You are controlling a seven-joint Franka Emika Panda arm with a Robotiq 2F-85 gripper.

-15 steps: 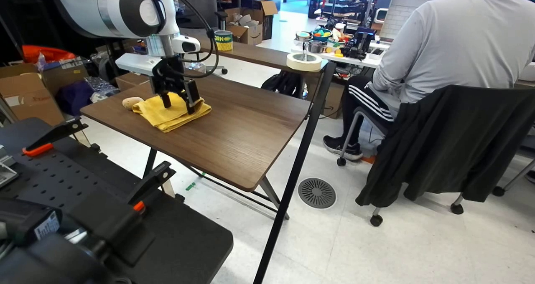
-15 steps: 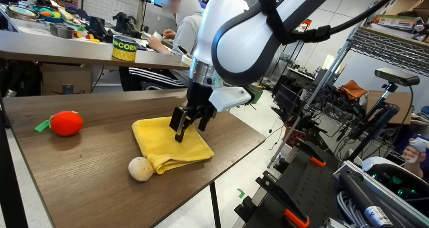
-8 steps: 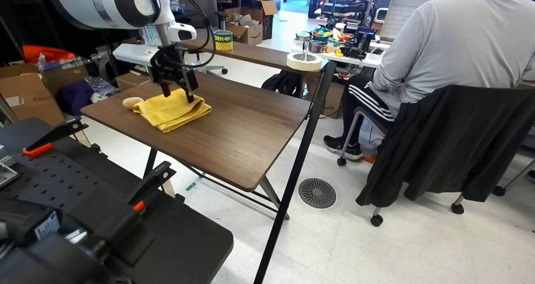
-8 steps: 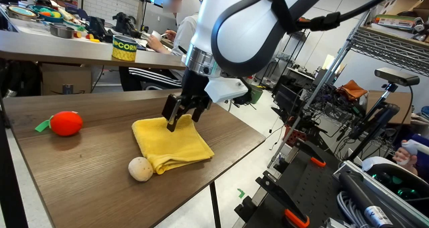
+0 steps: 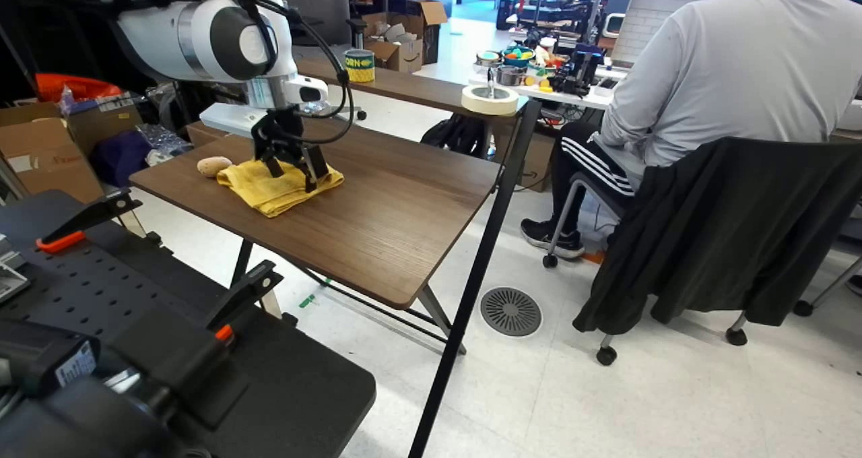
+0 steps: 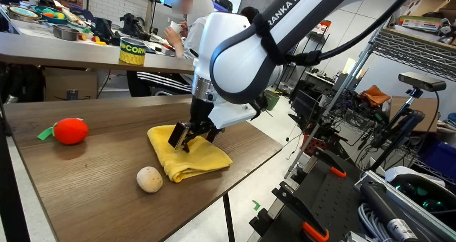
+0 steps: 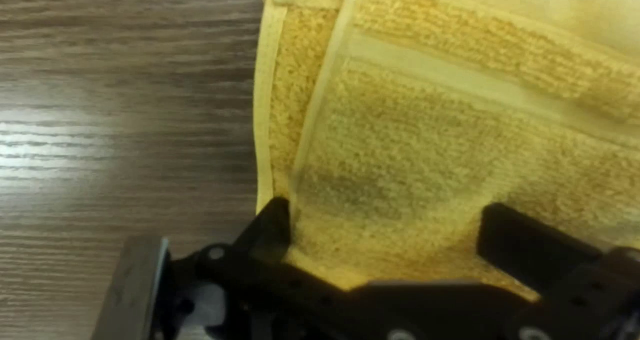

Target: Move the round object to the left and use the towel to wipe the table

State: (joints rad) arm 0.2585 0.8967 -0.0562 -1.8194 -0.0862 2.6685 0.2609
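The folded yellow towel (image 6: 205, 158) lies on the brown table (image 6: 103, 199); it also shows in an exterior view (image 5: 266, 199) and fills much of the wrist view (image 7: 425, 145). My gripper (image 6: 199, 142) is down at the towel, its fingertips on or very near the cloth. In the wrist view the gripper (image 7: 386, 207) has its fingers wide apart, with towel between them and nothing gripped. A pale speckled potato (image 6: 149, 179) sits beside the towel with a small gap; it also shows in an exterior view (image 5: 213, 167). A red round object (image 6: 71, 131) with a green tab lies farther away.
A raised shelf (image 6: 96, 62) behind the table holds a corn can (image 6: 132, 51) and a tape roll (image 5: 490, 100). A black post (image 5: 471, 283) stands at one table end. A black cart (image 5: 269, 377) with clamps stands nearby. A person (image 5: 734, 60) sits close by.
My gripper rose slightly, then came down onto the towel. The towel shifted slightly away from the pale potato, and a gap opened between them. The potato stayed put.
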